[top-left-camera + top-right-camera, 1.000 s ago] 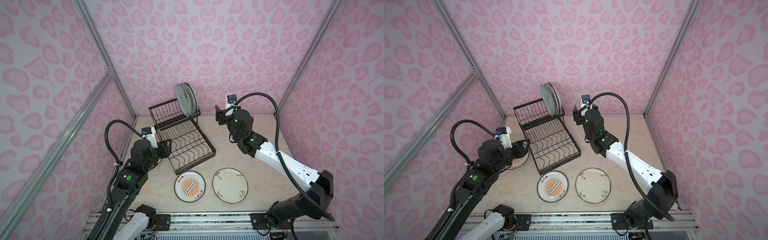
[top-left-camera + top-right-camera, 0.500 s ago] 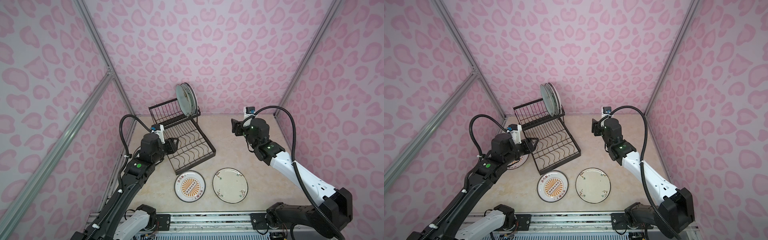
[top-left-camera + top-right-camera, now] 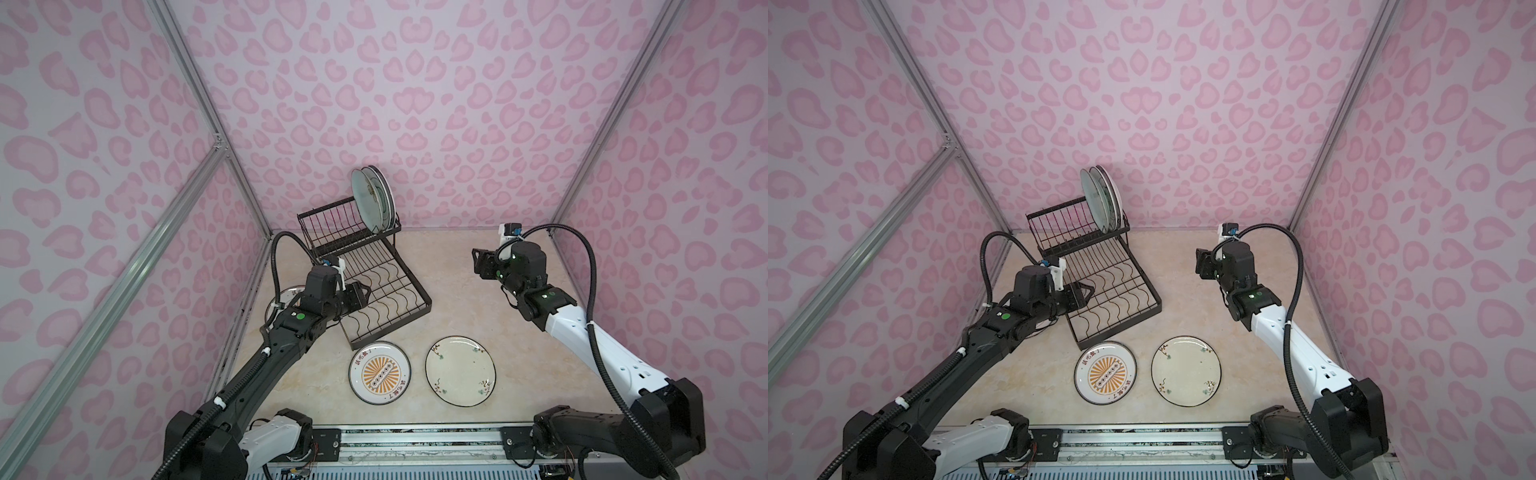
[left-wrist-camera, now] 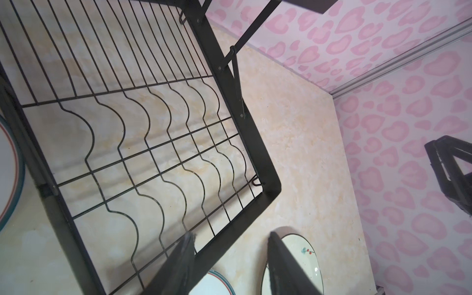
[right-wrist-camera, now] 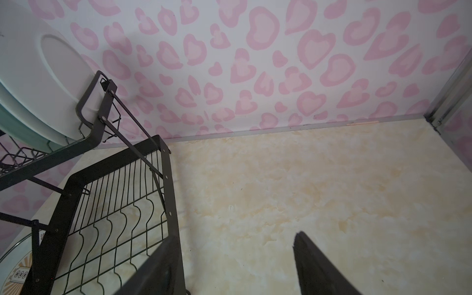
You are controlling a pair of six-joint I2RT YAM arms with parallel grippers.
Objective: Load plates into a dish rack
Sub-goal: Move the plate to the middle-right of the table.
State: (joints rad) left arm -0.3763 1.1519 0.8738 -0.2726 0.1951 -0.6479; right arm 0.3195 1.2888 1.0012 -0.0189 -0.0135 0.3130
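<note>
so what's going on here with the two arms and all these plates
Two robot arms are loading a black dish rack. About three plates stand upright in its raised tier. Both tools are open and empty: the left tool over the rack's lower tray, the right tool in the air beside the rack. A sunburst plate and a floral-sprig plate lie flat on the table in front, and a third plate sits partly hidden behind the left arm.
</note>
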